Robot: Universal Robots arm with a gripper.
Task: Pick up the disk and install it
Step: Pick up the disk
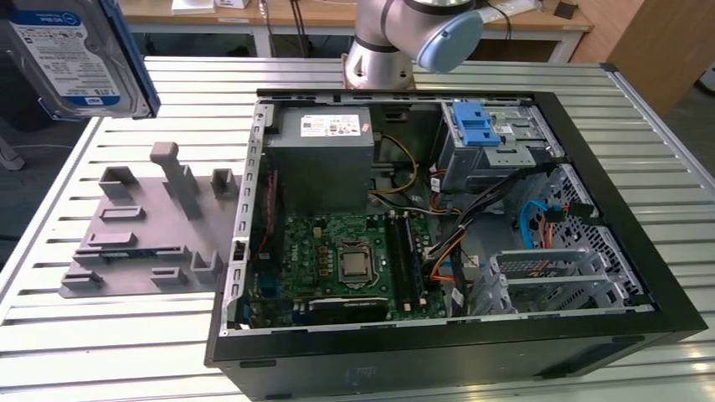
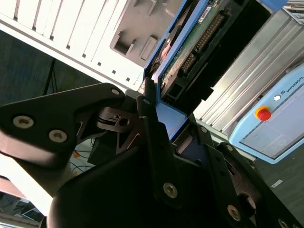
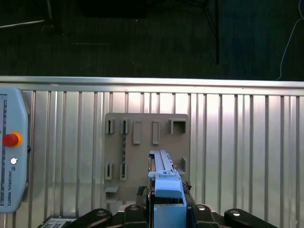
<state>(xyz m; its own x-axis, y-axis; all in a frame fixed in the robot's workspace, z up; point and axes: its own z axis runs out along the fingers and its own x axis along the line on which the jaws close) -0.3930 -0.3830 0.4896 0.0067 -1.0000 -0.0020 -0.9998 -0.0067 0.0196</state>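
Jaws clamped on disk (image 1: 73, 59), high above slatted metal table (image 1: 112, 335); dark floor (image 3: 142, 38) beyond.

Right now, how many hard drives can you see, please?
1: the flat silver metal hard drive in its blue plastic bracket, clamped in the gripper; others may hide inside the black computer case.

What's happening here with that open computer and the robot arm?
The arm's gripper is clamped on the disk, a silver hard drive in a blue bracket, and holds it in the air above the grey holder plate on the table. The open computer case sits beside the plate, toward the exterior view's right. The disk is not yet inside it.
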